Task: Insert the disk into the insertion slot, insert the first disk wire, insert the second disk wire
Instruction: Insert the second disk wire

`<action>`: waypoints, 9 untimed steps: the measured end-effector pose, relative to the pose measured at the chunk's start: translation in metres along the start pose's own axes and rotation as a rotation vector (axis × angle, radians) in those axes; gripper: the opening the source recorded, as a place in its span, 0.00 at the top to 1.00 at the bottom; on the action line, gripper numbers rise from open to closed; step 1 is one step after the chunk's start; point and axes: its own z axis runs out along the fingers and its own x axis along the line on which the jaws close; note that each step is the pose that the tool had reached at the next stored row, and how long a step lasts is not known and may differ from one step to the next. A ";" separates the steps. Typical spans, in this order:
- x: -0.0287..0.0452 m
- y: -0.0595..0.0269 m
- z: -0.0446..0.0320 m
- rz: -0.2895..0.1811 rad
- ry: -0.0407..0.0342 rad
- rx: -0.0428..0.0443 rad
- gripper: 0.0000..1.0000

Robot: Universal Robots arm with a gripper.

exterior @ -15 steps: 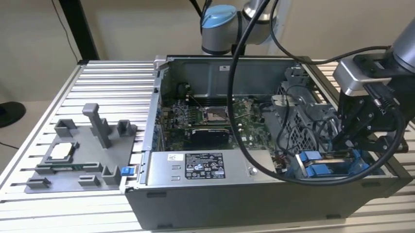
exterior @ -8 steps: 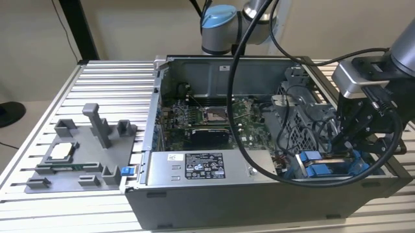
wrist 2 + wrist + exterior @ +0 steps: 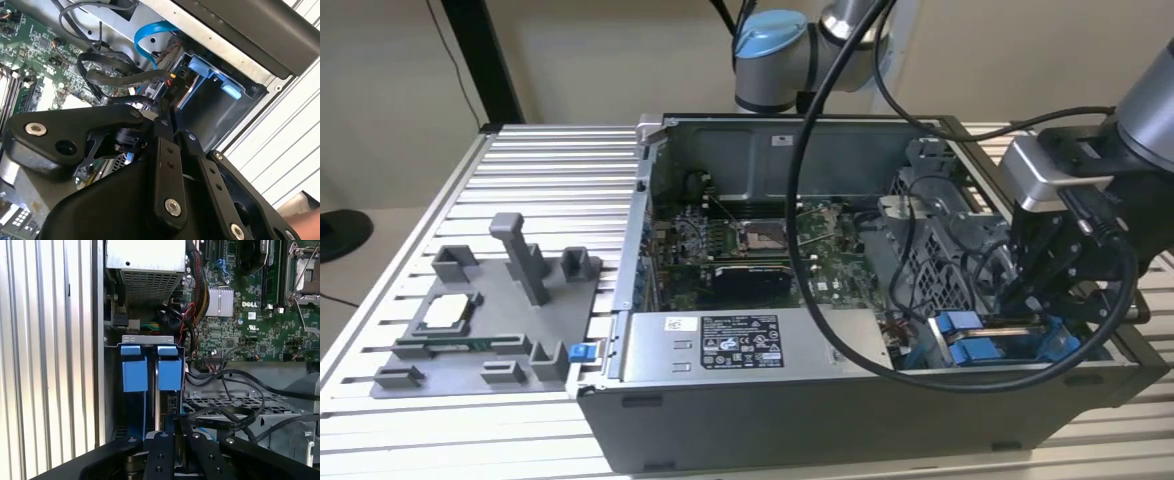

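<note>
Pincer (image 3: 1017, 318) hung over the grey metal drive bay with blue plastic tabs (image 3: 150, 371) at the open grey computer case's (image 3: 854, 410) corner; its fingers were drawn together. Case sat on a ribbed aluminium table (image 3: 547, 180), cables crowded the bay, and the bare slats beside it were open.

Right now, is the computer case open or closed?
Open: no side cover; the exterior view looks straight onto the motherboard and power-supply box inside the computer case.

A plain beige wall (image 3: 587, 60) stands behind the scene in the exterior view. A black vertical pole (image 3: 483, 60) runs in front of it. Below lies the ribbed silver aluminium bench (image 3: 547, 180), evenly lit, with a dark round object (image 3: 340, 235) beyond its edge on the exterior view's left.
</note>
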 end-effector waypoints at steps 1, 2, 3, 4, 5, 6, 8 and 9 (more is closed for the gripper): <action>0.0001 0.0000 0.0006 0.000 0.0000 0.0003 1.00; 0.0001 0.0000 0.0012 0.000 0.0000 0.0007 1.00; 0.0002 0.0000 0.0018 0.000 0.0000 0.0010 1.00; 0.0002 0.0000 0.0021 0.000 0.0004 0.0012 1.00; 0.0002 0.0000 0.0022 0.000 0.0006 0.0012 1.00; 0.0002 0.0000 0.0023 0.000 0.0006 0.0012 1.00; 0.0002 0.0000 0.0027 0.000 0.0000 0.0013 1.00; 0.0002 0.0000 0.0027 0.000 0.0000 0.0012 1.00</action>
